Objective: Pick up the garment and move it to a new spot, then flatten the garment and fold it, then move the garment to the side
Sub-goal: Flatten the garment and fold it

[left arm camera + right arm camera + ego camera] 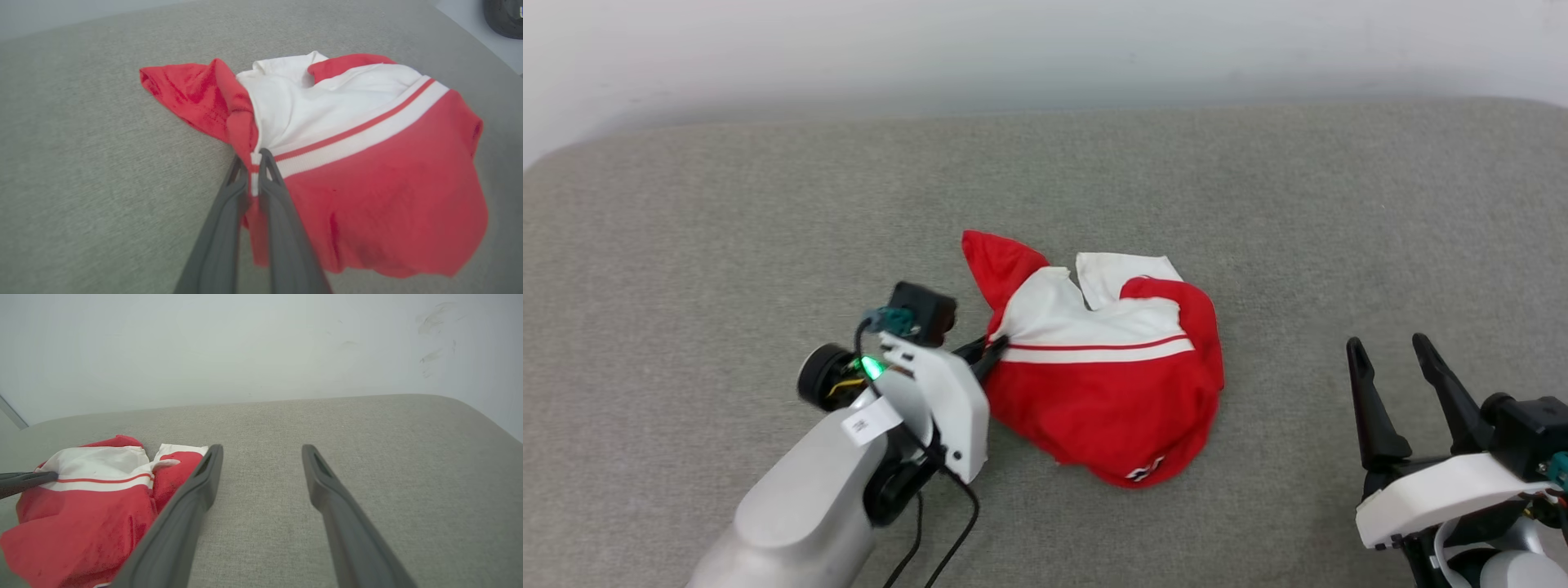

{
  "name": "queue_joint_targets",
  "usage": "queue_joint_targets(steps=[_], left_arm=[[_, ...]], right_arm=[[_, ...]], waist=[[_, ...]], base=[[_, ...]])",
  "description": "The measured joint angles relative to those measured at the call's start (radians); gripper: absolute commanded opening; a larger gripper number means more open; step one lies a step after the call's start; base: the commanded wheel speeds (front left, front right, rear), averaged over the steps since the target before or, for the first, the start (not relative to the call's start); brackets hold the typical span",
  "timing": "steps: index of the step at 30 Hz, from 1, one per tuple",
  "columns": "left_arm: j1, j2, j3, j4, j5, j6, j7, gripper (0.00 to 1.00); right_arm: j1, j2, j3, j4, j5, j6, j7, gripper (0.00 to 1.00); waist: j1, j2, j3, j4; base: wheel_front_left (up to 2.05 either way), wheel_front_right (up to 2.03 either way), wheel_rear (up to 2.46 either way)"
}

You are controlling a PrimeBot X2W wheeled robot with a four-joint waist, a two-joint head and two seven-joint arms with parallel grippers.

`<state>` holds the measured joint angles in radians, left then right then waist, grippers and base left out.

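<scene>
The garment (1107, 392), a bright red shirt with white sleeve parts and a white-and-red stripe, lies crumpled in a heap at the middle of the grey surface. My left gripper (995, 349) is shut on its left edge at the striped trim; in the left wrist view the garment (367, 171) has a fold pinched between the fingers of my left gripper (254, 157). At the lower right my right gripper (1392, 349) stands open, apart from the cloth. In the right wrist view the garment (94, 506) lies left of my open right gripper (261, 451).
A grey fabric-covered surface (768, 212) spreads wide on all sides of the heap, with a pale wall (1045, 41) behind its far edge. A dark cable (947, 523) hangs from my left forearm.
</scene>
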<state>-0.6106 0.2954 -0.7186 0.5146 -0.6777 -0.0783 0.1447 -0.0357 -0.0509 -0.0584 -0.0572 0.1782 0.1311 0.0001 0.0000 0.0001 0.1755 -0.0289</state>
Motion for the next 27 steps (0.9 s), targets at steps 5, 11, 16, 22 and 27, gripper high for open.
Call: queue_joint_targets(steps=[5, 11, 16, 22, 27], left_arm=[[0.118, 0.06, 0.044, -0.063, -0.033, 0.058, -0.03, 0.0], [0.321, 0.116, 0.083, -0.156, -0.096, 0.142, -0.034, 0.0], [0.475, 0.134, 0.091, -0.21, -0.151, 0.188, -0.015, 0.0], [0.56, 0.129, 0.084, -0.257, -0.182, 0.207, -0.007, 1.0], [0.563, 0.131, 0.09, -0.295, -0.153, 0.222, -0.06, 1.0]], right_arm=[[0.019, 0.0, -0.008, 0.001, 0.0, 0.0, 0.006, 1.0], [0.048, 0.0, -0.026, -0.005, 0.0, 0.0, 0.017, 1.0], [0.071, 0.0, -0.03, -0.009, 0.0, 0.0, 0.028, 1.0], [0.09, 0.0, -0.028, -0.019, 0.0, 0.0, 0.044, 1.0], [0.104, 0.0, -0.029, -0.031, 0.0, 0.0, 0.053, 1.0]], waist=[[0.0, 0.0, -0.036, 0.031], [-0.0001, 0.0, -0.074, 0.064], [-0.0001, 0.0, -0.108, 0.081], [-0.0001, 0.0, -0.143, 0.088], [-0.0001, 0.0, -0.16, 0.088]], base=[[0.0, 0.0, 0.0], [0.0, 0.0, 0.0], [0.0, 0.0, 0.0], [0.0, 0.0, 0.0], [0.0, 0.0, 0.0]])
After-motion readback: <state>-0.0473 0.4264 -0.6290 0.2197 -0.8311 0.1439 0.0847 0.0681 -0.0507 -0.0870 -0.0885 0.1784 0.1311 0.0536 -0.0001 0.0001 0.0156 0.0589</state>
